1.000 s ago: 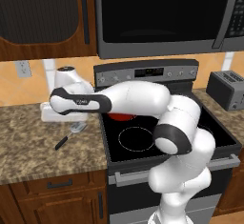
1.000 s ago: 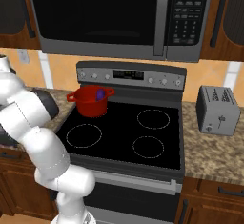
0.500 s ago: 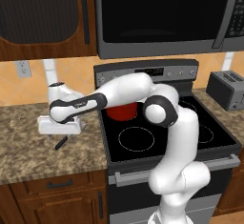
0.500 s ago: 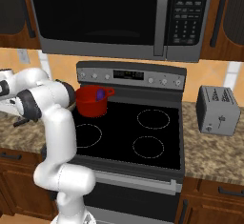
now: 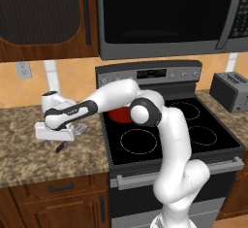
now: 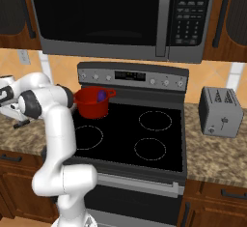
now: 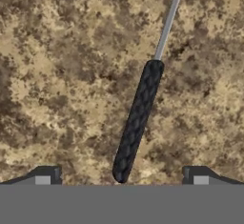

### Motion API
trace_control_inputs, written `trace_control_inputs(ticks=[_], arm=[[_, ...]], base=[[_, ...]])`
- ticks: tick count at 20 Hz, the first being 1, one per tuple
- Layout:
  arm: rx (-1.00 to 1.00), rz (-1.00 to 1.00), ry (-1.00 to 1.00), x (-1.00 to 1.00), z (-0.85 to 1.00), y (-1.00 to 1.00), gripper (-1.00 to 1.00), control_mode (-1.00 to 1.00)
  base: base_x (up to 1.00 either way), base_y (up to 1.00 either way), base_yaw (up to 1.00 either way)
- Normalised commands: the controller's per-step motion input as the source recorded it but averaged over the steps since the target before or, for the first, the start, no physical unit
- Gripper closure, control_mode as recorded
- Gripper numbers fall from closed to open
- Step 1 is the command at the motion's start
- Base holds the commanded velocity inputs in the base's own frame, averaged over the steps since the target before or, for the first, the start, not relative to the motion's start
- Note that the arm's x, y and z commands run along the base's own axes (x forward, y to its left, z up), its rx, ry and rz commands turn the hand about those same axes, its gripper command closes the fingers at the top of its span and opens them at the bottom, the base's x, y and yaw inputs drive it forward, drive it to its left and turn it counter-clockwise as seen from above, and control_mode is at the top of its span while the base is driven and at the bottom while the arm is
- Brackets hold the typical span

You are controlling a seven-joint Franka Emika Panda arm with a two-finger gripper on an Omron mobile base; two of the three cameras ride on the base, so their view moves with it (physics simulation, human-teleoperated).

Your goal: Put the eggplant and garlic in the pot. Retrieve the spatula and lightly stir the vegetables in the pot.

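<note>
With the claw [image 7: 121, 176] spread wide and holding nothing, it hangs over the spatula [image 7: 138, 118], which lies flat on the speckled counter [image 7: 57, 75] left of the stove [image 5: 169, 135]. Its black handle runs between the two fingertips [image 7: 47, 174], roughly centred, though slightly askew to them. A good grasp probably means descending straight down, squaring the wrist to the handle, and closing on the thick black part, not the thin metal neck. Across on a back burner, the red pot [image 6: 91, 103] shows something purple inside, likely the eggplant [image 6: 102, 95].
</note>
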Motion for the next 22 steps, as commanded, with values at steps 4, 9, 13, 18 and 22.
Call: trace_control_inputs(ticks=[4, 9, 13, 18, 22], arm=[[0.0, -0.03, 0.0, 0.17, -0.46, 0.0, -1.0, -1.0], [0.0, -0.04, -0.01, 0.04, -0.22, 0.0, -1.0, -1.0], [0.0, -0.08, -0.01, -0.02, -0.24, 0.0, 1.0, -1.0], [0.01, -0.07, 0.02, -0.04, -0.2, -0.02, 1.0, -1.0], [0.02, -0.02, -0.07, -0.36, 0.15, -0.03, 1.0, -1.0]], base=[[0.0, 0.0, 0.0], [0.0, 0.0, 0.0], [0.0, 0.0, 0.0], [0.0, 0.0, 0.0], [0.0, 0.0, 0.0]])
